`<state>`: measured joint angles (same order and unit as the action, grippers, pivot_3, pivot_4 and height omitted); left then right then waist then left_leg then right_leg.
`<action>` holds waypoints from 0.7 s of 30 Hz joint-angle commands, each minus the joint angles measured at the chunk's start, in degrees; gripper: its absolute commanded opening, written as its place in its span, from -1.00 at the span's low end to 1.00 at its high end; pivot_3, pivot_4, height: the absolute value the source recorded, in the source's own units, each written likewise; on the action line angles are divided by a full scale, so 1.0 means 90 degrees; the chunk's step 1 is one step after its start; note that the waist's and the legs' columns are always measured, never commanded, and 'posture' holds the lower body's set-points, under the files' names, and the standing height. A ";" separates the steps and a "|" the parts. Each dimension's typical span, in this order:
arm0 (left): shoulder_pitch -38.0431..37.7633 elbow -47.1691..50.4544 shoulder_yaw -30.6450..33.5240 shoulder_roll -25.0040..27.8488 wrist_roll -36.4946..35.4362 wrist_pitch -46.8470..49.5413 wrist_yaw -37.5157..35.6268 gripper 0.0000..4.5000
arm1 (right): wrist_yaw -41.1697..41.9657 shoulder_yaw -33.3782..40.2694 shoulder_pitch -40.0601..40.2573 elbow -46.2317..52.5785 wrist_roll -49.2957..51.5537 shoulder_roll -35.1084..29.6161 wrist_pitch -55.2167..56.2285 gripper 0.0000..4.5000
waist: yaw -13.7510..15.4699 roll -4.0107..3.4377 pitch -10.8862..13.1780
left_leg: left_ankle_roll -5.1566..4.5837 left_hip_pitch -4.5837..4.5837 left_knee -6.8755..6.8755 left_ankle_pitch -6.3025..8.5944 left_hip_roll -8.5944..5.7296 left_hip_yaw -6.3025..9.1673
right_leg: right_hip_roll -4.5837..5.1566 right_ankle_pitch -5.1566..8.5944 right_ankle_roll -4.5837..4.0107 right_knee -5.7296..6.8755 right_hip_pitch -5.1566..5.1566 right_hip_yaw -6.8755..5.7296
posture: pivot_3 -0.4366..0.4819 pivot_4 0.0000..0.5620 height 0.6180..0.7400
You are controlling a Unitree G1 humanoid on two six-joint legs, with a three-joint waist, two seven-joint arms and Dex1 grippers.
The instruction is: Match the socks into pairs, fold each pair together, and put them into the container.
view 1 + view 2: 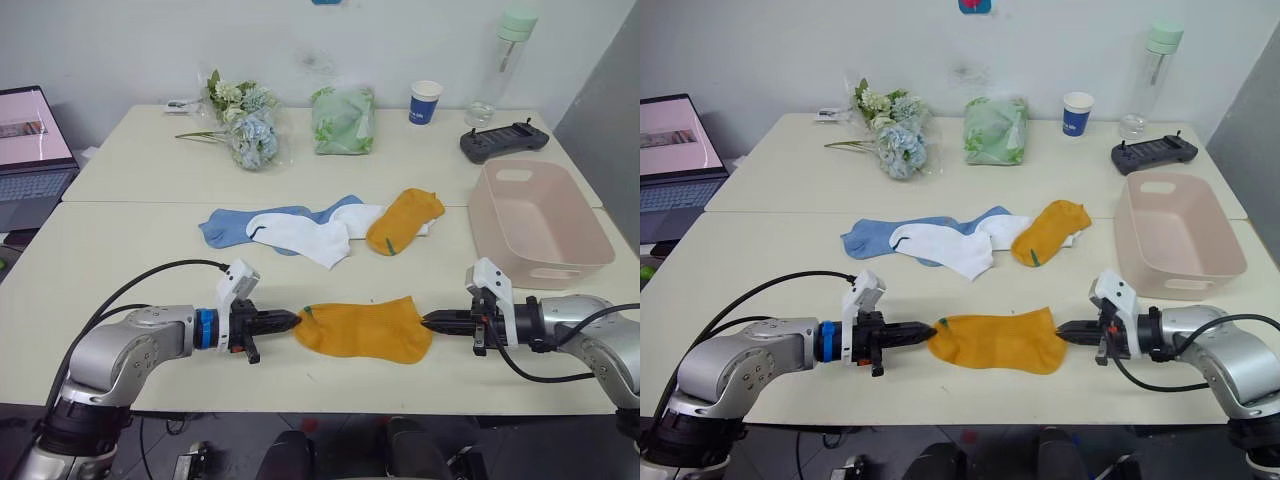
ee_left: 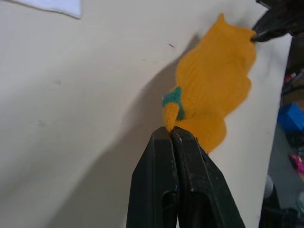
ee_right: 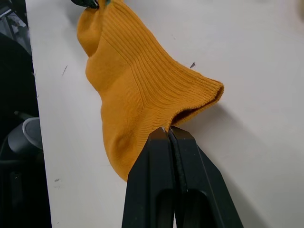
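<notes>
Mustard-yellow knit is stretched between our two arms near the table's (image 1: 120,250) front edge. On the left, our left pincer (image 1: 292,321) has its black fingers pressed tightly together, pinching the end of the near yellow sock (image 1: 365,328) that carries the small green mark. To the right, our right pincer (image 1: 430,321) is likewise squeezed shut, nipping the ribbed rim at the sock's other end. The sock lies between the two tips, partly raised at the pinched ends.

Behind it, toward the middle of the table, the other socks lie in a loose row: a light blue pair (image 1: 235,224) at the left, partly covered by the white socks (image 1: 300,235), and the second yellow sock (image 1: 405,220) at the right, overlapping a white one. Bare tabletop separates this row from the held sock.

Toward the right edge sits the pale pink container (image 1: 535,225), empty, with a bare strip of table between it and the right pincer. Along the far edge we see a bunch of flowers (image 1: 240,125), a green wrapped bundle (image 1: 343,120), a paper cup (image 1: 425,101), a clear bottle (image 1: 500,65) and a dark controller (image 1: 503,141). A laptop (image 1: 35,155) stands off the table's left edge.
</notes>
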<state>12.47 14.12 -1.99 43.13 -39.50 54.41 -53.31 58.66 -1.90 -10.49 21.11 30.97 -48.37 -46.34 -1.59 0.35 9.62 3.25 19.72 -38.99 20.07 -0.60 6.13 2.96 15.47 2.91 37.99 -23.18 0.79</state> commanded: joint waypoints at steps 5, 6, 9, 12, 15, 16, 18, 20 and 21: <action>0.0683 -0.0883 -0.0845 0.0029 0.0877 -0.0679 -0.0536 -0.99 | 0.0104 -0.0070 -0.0090 -0.0154 -0.0083 -0.0029 0.0288 -1.00 | 0.0008 0.0004 0.0002 | 0.0000 0.0006 0.0001 0.0000 0.0000 0.0000 | 0.0000 0.0000 0.0000 -0.0001 -0.0005 -0.0001 | -0.05 -0.47 1.00; 0.0810 -0.1019 -0.0913 -0.0026 0.0959 -0.0722 -0.0547 -0.99 | 0.0115 -0.0096 -0.0096 -0.0172 -0.0110 -0.0051 0.0316 -1.00 | 0.0015 0.0003 0.0002 | 0.0000 0.0006 -0.0001 0.0000 0.0000 0.0002 | 0.0001 0.0000 0.0000 0.0001 -0.0004 -0.0003 | -0.05 -0.47 1.00; 0.0964 -0.1323 -0.1046 -0.0135 0.1221 -0.0883 -0.0559 -0.99 | 0.0120 -0.0136 -0.0074 -0.0289 -0.0216 -0.0085 0.0426 -1.00 | 0.0003 0.0004 0.0002 | -0.0002 0.0005 -0.0002 0.0000 -0.0002 -0.0001 | 0.0001 0.0000 0.0000 0.0003 -0.0002 -0.0004 | -0.05 -0.47 1.00; 0.0917 -0.1368 -0.1057 -0.0154 0.1327 -0.1014 -0.0658 -0.99 | 0.0132 -0.0130 -0.0054 -0.0354 -0.0267 -0.0086 0.0474 -1.00 | -0.0001 0.0003 0.0002 | 0.0000 0.0005 -0.0001 -0.0001 -0.0002 -0.0001 | 0.0001 0.0000 0.0000 0.0000 -0.0003 0.0001 | -0.05 -0.47 1.00; 0.0809 -0.1197 -0.1016 -0.0115 0.1271 -0.0934 -0.0768 -0.99 | 0.0127 -0.0102 -0.0021 -0.0351 -0.0258 -0.0065 0.0449 -1.00 | -0.0001 0.0003 0.0001 | 0.0000 0.0005 -0.0001 -0.0001 -0.0001 0.0002 | 0.0002 0.0000 0.0000 0.0000 -0.0004 0.0001 | -0.05 -0.47 1.00; 0.0791 -0.1170 -0.1017 -0.0103 0.1286 -0.0921 -0.0775 -0.99 | 0.0118 -0.0094 -0.0014 -0.0358 -0.0257 -0.0054 0.0446 -1.00 | -0.0001 0.0003 0.0001 | 0.0000 0.0005 -0.0001 -0.0001 -0.0001 0.0004 | 0.0002 0.0000 0.0000 0.0001 -0.0004 0.0001 | -0.05 -0.47 1.00; 0.0794 -0.1192 -0.0989 -0.0127 0.1319 -0.0906 -0.0728 -0.99 | 0.0077 -0.0104 -0.0005 -0.0385 -0.0308 -0.0029 0.0487 -1.00 | -0.0001 0.0003 0.0001 | -0.0001 0.0005 -0.0001 -0.0001 0.0000 0.0005 | 0.0002 0.0000 0.0000 0.0001 -0.0003 0.0000 | -0.05 -0.47 1.00; 0.0798 -0.1223 -0.0958 -0.0136 0.1336 -0.0902 -0.0699 -0.99 | 0.0054 -0.0100 -0.0007 -0.0393 -0.0286 0.0008 0.0459 -1.00 | -0.0002 0.0003 0.0001 | -0.0001 0.0004 -0.0001 -0.0001 0.0000 0.0005 | 0.0002 0.0000 0.0000 0.0002 -0.0003 0.0001 | -0.05 -0.47 1.00; 0.0790 -0.1215 -0.0952 -0.0124 0.1330 -0.0902 -0.0715 -0.99 | 0.0037 -0.0096 -0.0015 -0.0397 -0.0278 0.0026 0.0444 -1.00 | -0.0003 0.0003 0.0001 | -0.0001 0.0004 -0.0001 -0.0001 -0.0001 0.0005 | 0.0001 0.0000 0.0000 0.0002 -0.0003 0.0001 | -0.05 -0.47 1.00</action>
<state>20.44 2.72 -10.72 41.70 -28.06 45.80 -59.56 59.26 -3.55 -10.45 17.06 28.13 -48.39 -42.85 -1.62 0.38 9.63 3.24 19.75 -39.00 20.06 -0.60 6.18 2.97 15.47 2.91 38.01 -23.21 0.79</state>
